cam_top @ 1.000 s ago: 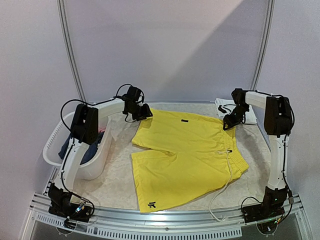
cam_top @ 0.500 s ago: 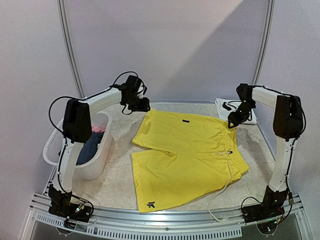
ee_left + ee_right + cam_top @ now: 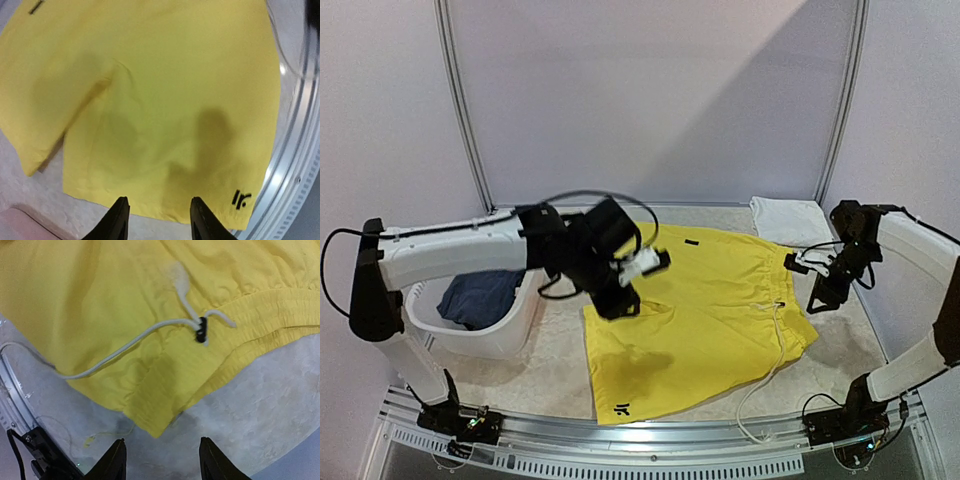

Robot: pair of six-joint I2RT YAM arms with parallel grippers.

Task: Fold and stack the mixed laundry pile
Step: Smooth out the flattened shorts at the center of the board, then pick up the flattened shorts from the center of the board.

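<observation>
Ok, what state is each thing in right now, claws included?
Shorts: spread flat, unfolded.
Drawstring: loose, trailing off the shorts.
White cloth: folded, far right corner.
Basket: upright, holding a navy piece.
Left claw: open, empty, above shorts.
Right claw: open, empty, beside shorts.

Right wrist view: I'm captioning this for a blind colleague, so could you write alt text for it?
Yellow shorts lie on a pale mottled table, their elastic waistband and white drawstring with a black toggle mid-frame. At the bottom edge the right gripper is open and empty, near the waistband's corner.
</observation>
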